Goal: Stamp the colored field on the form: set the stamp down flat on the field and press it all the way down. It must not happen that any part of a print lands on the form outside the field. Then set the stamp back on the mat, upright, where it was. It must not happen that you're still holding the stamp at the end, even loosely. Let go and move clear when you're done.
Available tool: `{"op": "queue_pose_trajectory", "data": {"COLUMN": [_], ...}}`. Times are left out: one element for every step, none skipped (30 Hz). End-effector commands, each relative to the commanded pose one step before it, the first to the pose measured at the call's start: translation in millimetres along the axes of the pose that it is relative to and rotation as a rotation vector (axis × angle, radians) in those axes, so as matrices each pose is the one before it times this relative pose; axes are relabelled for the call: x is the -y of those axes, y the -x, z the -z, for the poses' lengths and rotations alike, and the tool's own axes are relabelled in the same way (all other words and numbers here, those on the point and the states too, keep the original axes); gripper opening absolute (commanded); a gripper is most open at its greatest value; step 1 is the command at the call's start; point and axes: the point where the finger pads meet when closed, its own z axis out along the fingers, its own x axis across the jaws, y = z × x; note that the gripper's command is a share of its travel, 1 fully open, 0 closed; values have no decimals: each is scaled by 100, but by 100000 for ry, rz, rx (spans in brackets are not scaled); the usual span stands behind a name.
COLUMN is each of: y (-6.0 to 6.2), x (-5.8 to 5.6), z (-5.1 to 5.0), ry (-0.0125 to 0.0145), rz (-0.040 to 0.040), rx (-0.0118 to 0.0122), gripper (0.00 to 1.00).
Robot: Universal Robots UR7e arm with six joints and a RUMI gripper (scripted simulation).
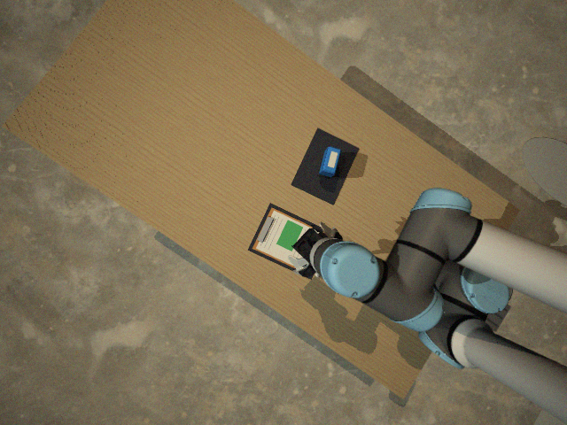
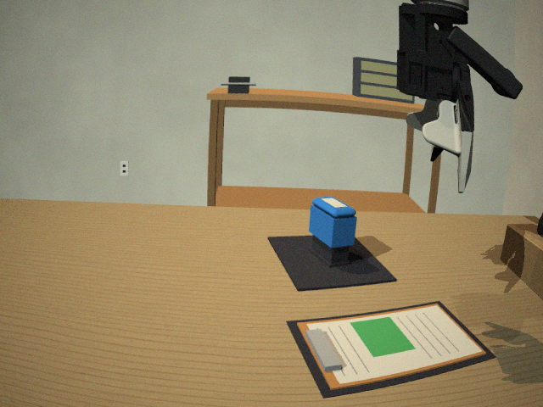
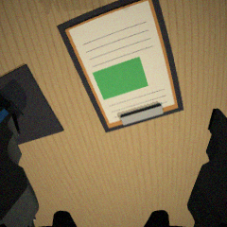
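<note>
Black and pale grey, the claw [image 2: 456, 144] hangs high above the wooden table [image 1: 137, 114], its fingers spread wide with nothing between them. Seen from the top camera, it is over the near corner of the form [image 1: 283, 235], beside the green field [image 1: 290, 235]. The form lies flat on its dark-edged clipboard, a grey clip [image 2: 323, 348] at one end. Well apart from the claw, the blue stamp [image 2: 332, 224] stands upright on the dark mat [image 2: 302, 267], a pale label on its top. Behind the table, a wooden shelf unit [image 2: 213, 144] stands against the wall.
</note>
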Motion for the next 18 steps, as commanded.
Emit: {"op": "queue_pose_trajectory", "data": {"y": [-349, -59, -57, -54, -51, -48, -46, -43, -40, -37, -34, -31, 0, 0, -25, -23, -21, -19], "x": [547, 54, 50, 46, 42, 38, 35, 32, 29, 17, 14, 13, 0, 0, -11, 17, 17, 17], "z": [20, -1, -1, -1, -1, -1, -1, -1, 0, 9, 9, 7, 0, 0, 6, -3, -4, -5], "ry": [-227, 1, 1, 1, 1, 1, 1, 1, 1, 21, 22, 15, 0, 0, 9, -8, -9, -10], "rz": [16520, 1666, 1574, 1483, 1393, 1304, 1217, 1131, 1047, 965, 885, 808, 0, 0, 733, 660, 591, 524], "rx": [-1589, 1, 1, 1, 1, 1, 1, 1, 1, 1, 1, 1, 0, 0, 10, 8, 8, 7], "gripper": [100, 100, 100, 100, 100, 100, 100, 100, 100, 100, 100, 100, 100, 100, 100, 100, 100, 100]}}
